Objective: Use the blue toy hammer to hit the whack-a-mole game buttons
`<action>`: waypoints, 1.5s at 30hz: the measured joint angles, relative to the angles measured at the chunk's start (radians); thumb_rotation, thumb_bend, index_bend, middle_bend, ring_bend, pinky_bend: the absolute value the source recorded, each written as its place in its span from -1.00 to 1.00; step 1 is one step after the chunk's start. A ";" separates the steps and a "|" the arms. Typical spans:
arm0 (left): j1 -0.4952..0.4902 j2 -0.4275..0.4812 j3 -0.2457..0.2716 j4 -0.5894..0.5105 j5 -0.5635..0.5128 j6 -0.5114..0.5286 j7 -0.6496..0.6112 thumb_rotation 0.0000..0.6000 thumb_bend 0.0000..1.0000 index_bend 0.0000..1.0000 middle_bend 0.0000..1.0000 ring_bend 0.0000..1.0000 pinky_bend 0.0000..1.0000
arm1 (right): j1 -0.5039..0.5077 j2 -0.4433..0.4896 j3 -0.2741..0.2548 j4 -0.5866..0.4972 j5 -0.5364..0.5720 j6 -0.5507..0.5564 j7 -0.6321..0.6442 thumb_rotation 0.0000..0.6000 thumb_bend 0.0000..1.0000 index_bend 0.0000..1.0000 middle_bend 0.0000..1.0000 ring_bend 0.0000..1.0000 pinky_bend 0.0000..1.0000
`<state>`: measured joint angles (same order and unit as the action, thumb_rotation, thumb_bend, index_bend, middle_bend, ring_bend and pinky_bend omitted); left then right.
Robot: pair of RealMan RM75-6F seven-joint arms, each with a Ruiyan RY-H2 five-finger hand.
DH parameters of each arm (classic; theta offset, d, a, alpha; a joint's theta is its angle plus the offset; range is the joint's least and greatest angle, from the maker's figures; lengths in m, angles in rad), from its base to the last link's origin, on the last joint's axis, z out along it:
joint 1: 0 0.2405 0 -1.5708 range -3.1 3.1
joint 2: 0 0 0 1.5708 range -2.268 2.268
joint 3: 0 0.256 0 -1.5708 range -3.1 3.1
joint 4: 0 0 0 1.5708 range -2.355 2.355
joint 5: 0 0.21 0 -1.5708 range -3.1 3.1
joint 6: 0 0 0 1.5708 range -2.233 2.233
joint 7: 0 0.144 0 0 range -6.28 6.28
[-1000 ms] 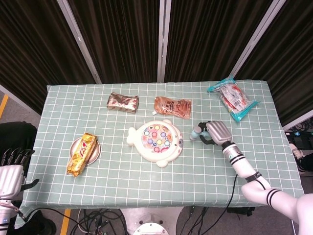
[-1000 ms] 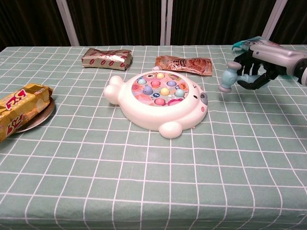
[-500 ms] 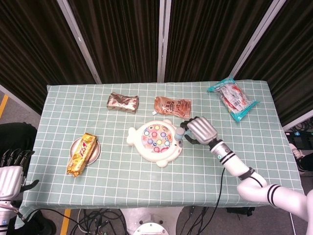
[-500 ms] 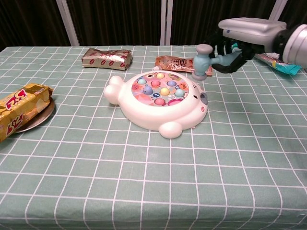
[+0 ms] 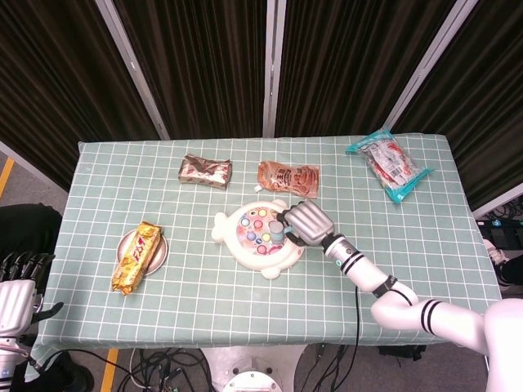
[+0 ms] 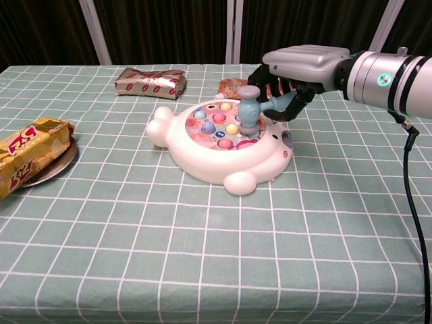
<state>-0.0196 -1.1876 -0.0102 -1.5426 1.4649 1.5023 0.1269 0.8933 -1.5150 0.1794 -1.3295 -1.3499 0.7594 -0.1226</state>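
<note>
Right hand [image 6: 297, 67] clamped on hammer [image 6: 251, 106] handle; head hangs directly over the game [image 6: 223, 145] buttons at frame centre, handle running rightward; left hand [image 5: 18, 286] idle, fingers apart, lower left.

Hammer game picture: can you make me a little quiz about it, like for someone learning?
1. True or false: the right hand holds the hammer over the game.
2. What lies on the plate?
A. a yellow snack
B. a banana
C. a spoon
3. Fill in: the left hand is off the table, at its ____ corner in the head view.

Key: 1 true; 2 A; 3 lower left.
</note>
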 measured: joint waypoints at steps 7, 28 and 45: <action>0.003 0.001 -0.001 0.002 0.002 0.005 -0.002 1.00 -0.94 -0.63 -0.69 -0.86 -0.96 | -0.002 0.021 0.015 -0.038 0.007 0.044 -0.008 1.00 0.00 0.46 0.31 0.03 0.19; 0.011 -0.007 -0.002 0.016 0.006 0.015 -0.018 1.00 -0.94 -0.63 -0.69 -0.86 -0.97 | 0.023 0.004 0.018 -0.045 0.036 0.077 -0.070 1.00 0.00 0.47 0.31 0.03 0.19; 0.004 -0.006 -0.002 0.006 0.015 0.006 -0.004 1.00 -0.94 -0.63 -0.69 -0.86 -0.96 | -0.134 -0.007 -0.058 0.170 0.067 0.114 0.184 1.00 -0.06 0.35 0.25 -0.01 0.09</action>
<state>-0.0158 -1.1935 -0.0117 -1.5366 1.4797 1.5087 0.1227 0.7596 -1.5216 0.1214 -1.1592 -1.2831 0.8729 0.0610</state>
